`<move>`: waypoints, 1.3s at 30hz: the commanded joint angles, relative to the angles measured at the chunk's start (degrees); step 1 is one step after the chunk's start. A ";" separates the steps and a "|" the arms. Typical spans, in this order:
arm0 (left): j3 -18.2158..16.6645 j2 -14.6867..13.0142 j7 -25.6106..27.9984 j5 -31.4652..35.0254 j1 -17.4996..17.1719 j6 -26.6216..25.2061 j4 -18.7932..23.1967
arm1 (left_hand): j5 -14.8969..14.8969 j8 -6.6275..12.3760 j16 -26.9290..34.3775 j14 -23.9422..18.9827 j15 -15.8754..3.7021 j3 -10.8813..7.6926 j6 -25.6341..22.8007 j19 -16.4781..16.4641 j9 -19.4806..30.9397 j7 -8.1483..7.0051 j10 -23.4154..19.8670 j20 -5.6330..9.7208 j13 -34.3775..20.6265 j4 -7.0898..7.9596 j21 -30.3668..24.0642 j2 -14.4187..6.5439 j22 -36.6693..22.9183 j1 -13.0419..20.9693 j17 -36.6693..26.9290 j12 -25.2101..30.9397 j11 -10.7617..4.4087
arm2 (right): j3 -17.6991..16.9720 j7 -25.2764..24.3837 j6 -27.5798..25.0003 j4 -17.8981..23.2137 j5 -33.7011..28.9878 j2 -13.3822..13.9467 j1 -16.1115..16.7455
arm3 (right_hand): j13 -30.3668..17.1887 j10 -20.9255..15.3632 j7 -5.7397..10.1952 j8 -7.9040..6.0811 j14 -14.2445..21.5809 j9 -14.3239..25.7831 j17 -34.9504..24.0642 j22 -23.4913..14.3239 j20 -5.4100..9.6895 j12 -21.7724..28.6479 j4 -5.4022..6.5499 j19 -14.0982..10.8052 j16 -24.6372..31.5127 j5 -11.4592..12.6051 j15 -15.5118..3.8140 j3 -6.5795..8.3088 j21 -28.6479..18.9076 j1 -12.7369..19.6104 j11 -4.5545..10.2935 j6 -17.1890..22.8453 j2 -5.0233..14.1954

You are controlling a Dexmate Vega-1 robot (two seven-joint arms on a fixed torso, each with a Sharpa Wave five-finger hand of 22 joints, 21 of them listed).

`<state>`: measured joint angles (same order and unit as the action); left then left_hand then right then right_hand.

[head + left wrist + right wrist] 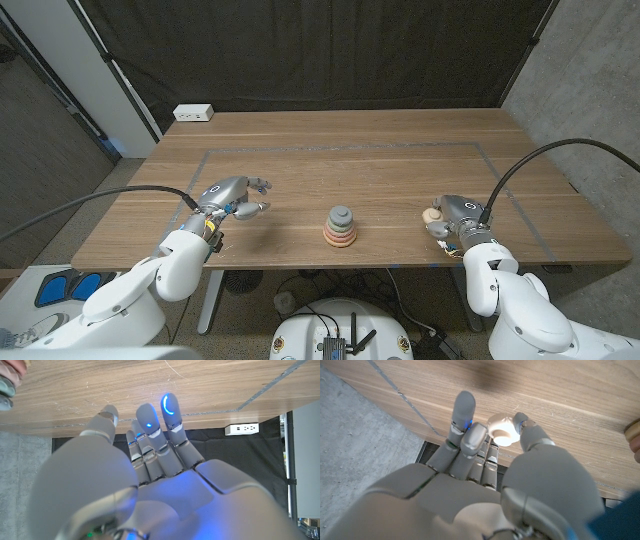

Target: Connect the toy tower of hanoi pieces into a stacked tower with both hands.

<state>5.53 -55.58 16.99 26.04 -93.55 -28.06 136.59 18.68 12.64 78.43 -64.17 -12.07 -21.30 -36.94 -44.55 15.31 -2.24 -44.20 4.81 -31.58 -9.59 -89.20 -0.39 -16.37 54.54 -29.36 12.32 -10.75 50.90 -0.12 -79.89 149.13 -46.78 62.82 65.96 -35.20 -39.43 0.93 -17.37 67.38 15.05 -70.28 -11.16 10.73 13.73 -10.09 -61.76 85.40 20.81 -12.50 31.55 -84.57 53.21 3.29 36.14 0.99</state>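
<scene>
Black curtain hangs behind the wooden desk [350, 140] in the head view, where the stacked tower [342, 228] stands near the front edge, midway between the left hand [232, 198] and the right hand [447, 216]. Left wrist view: its fingers [148, 419] spread apart over the desk, holding nothing. Right wrist view: fingers [464, 410] and thumb pinch a small cream piece [501, 430].

A: What's at the back?
B: White power strip [193, 113] on far-left corner of wooden table [400, 150], black curtain [320, 50] behind.
A: Table markings?
B: Tape outline [340, 147], rectangular.
</scene>
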 commanded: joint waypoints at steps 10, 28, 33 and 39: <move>-1.31 0.87 0.68 -0.17 -1.44 1.14 -0.28 | 0.32 -0.23 -0.37 0.19 -0.56 -0.40 -0.53 -0.38 0.38 0.14 -0.48 7.20 -0.16 0.10 0.10 0.11 -0.06 -0.09 0.61 -0.21 0.04 | -4.42 13.02 3.76 2.53 -17.35 -1.39 4.86 | -0.53 -3.68 1.71 -0.11 0.33 0.11 -0.07 0.01 2.03 -0.27 0.47 -0.70 0.44 0.69 -0.02 1.21 -0.26 3.00 3.26 2.01 2.79; -1.26 1.66 0.09 0.31 -1.35 1.48 -0.42 | 0.30 -0.21 0.00 -0.08 -0.56 -0.73 -0.94 -0.37 0.51 -0.01 -0.97 7.22 -0.32 0.07 0.03 0.14 -0.10 -0.05 0.51 -0.13 -0.02 | -12.02 9.90 12.62 4.20 -13.50 -2.02 10.89 | -0.79 -4.14 1.72 -0.17 0.50 0.05 -0.17 -0.06 2.02 -0.51 0.50 -1.05 0.95 0.82 0.00 1.35 -0.35 3.05 3.28 2.42 2.94; -1.06 1.86 0.16 0.45 -1.05 1.28 -0.43 | 0.29 -0.21 0.17 -0.26 -0.57 -0.79 -0.99 -0.38 0.54 0.00 -0.95 7.22 -0.18 0.04 0.00 0.15 -0.14 0.02 0.44 -0.26 0.02 | -14.14 8.59 14.98 4.32 -11.94 -2.34 12.38 | -0.84 -4.26 1.70 -0.22 0.53 0.04 -0.18 -0.09 2.02 -0.54 0.50 -1.12 1.05 0.83 0.00 1.38 -0.38 3.06 3.21 2.60 2.98; -0.65 2.40 1.09 0.85 -0.47 1.75 -0.55 | 0.28 -0.21 0.22 -0.26 -0.57 -0.86 -1.06 -0.41 0.56 -0.09 -1.20 7.22 -0.25 0.04 -0.02 0.12 -0.14 0.07 0.45 -0.14 -0.09 | -16.71 6.66 18.08 4.56 -9.52 -2.31 14.19 | -0.98 -4.43 1.78 -0.22 0.56 0.02 -0.20 -0.07 2.03 -0.54 0.49 -1.15 1.18 0.87 0.00 1.43 -0.35 3.09 3.26 2.66 3.03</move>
<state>4.22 -53.82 17.38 26.29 -94.78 -26.56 136.15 18.68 12.64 78.43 -64.17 -12.07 -21.75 -37.55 -44.55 15.58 -2.44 -44.66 4.81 -31.65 -9.72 -89.20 -0.39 -16.38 54.54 -28.84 11.98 -10.76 38.51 9.11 -66.84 153.17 -59.47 60.77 77.02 -35.86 -39.76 0.61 -17.17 67.38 14.74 -70.16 -11.07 11.37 12.96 -10.33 -62.39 86.25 21.22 -12.50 31.80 -84.57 53.21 2.97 36.46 0.99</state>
